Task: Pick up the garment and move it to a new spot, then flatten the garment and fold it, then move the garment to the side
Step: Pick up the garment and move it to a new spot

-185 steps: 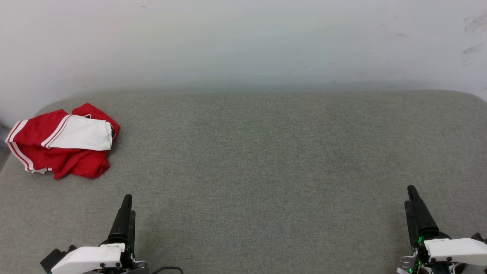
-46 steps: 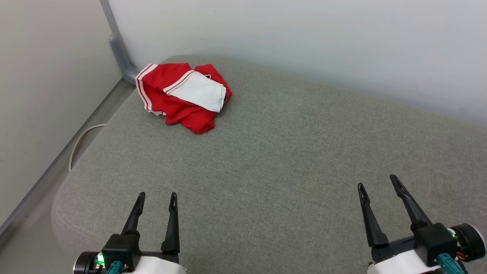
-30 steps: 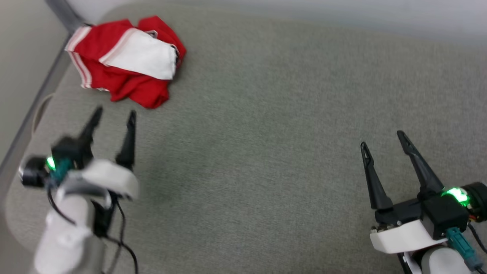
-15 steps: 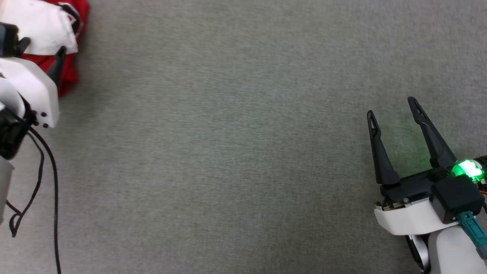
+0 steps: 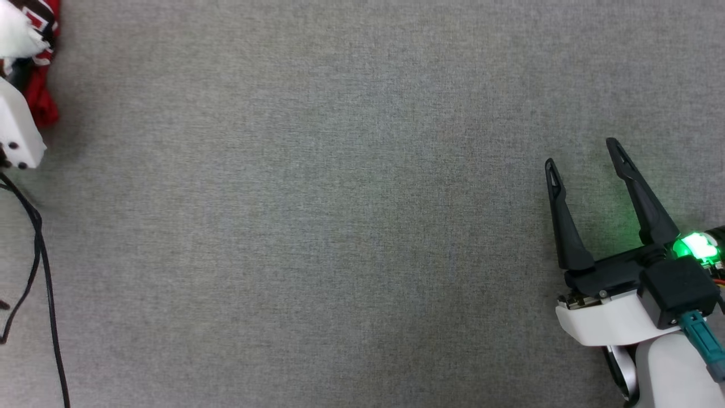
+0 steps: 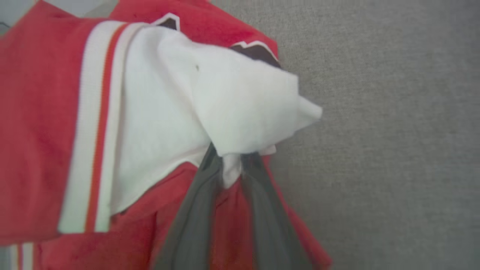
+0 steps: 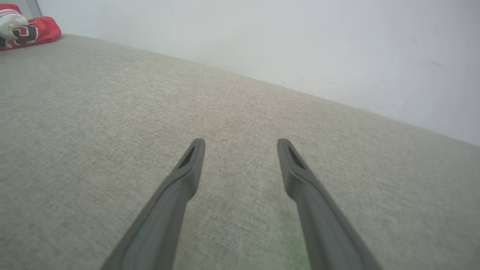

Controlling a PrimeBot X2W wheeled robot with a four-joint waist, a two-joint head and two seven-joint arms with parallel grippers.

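Far left on the grey cushion [image 5: 362, 226], my left gripper [image 6: 232, 167] pinches the white sleeve [image 6: 243, 101] of the soft, light shirt [image 6: 45, 112], which I expect to drape limply; my right gripper [image 5: 582, 154] stands wide, empty.

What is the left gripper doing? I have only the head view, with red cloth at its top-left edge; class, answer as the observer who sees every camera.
Observer: In the left wrist view, the left gripper is closed on the white sleeve of the garment.
Operator: Is it spread flat?
Observer: No, crumpled: the sleeve lies folded over the red body.
Operator: What is beyond the right gripper?
Observer: The right wrist view shows a pale wall rising behind the grey cushion.
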